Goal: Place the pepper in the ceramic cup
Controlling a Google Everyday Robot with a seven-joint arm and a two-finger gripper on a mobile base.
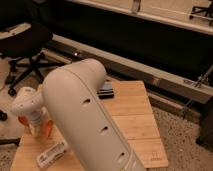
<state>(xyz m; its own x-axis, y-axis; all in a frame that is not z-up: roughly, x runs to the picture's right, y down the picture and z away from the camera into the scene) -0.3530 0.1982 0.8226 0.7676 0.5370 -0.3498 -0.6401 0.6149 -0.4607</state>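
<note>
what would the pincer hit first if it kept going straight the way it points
The pincer points down, low over the left end of the wooden table. First in its line looks to be the table top right beneath it, though depth is unclear.

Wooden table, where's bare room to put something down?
The right side of the table is bare, from the arm to the right edge, in front of the dark object. The left is crowded: the gripper is low over the table, with the white bottle just in front.
</note>
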